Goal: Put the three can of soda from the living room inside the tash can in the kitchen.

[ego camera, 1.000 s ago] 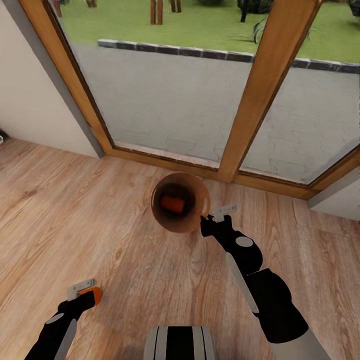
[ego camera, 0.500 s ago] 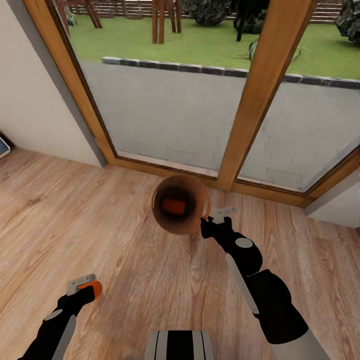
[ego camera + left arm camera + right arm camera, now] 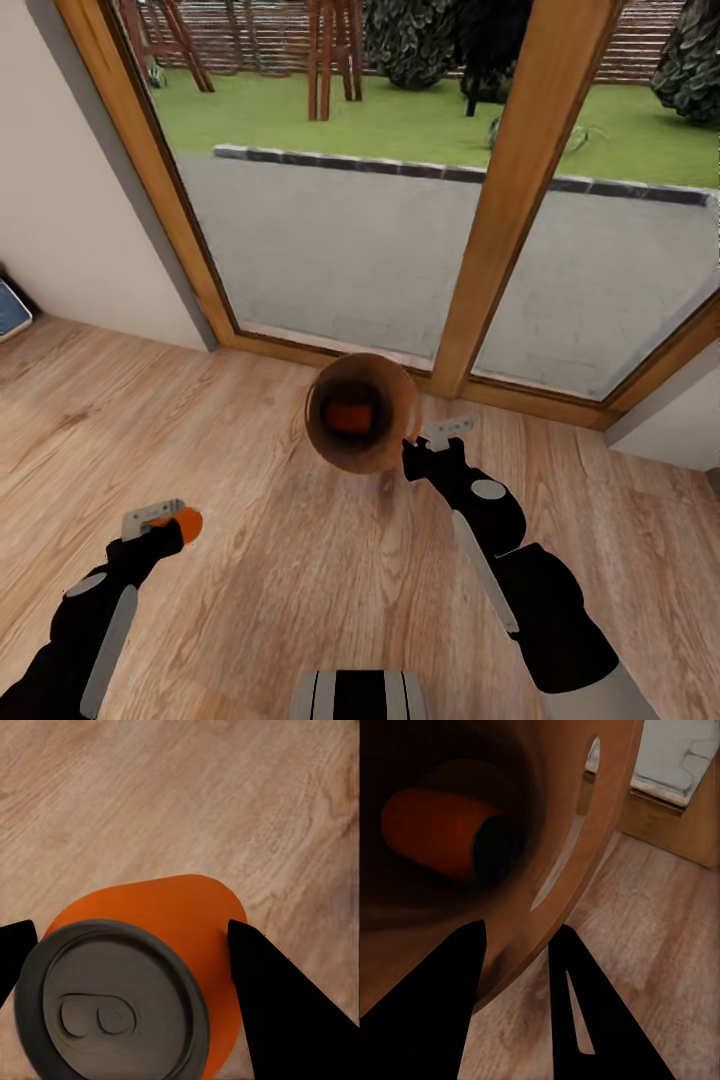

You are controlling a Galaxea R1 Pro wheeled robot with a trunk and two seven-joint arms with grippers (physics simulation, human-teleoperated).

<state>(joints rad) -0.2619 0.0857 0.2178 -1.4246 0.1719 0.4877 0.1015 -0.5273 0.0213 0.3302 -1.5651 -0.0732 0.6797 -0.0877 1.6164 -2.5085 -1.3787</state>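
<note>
Big glass doors (image 3: 400, 200) in wood frames stand ahead of both arms, patio and lawn behind the panes; wooden floor (image 3: 250, 560) runs underneath everything; now the bin (image 3: 362, 412), round and brown, is held up off the floor by the right gripper (image 3: 420, 440), whose fingers are pinched on the rim, one inside the wall and one outside, as the right wrist view makes plain (image 3: 521, 967); the bin (image 3: 585, 832) tips its mouth back toward the robot; deep inside it, beyond those fingertips, lies an orange can (image 3: 349, 416) on its side, dark end showing (image 3: 442, 832); over on the other side, low and well apart from the bin, the left gripper (image 3: 160, 520) is clamped on a second orange can (image 3: 186, 522); the black fingers (image 3: 277, 1005) press either side of its body, grey top (image 3: 112, 1001) with the pull tab facing the wrist camera, floor beyond it.
</note>
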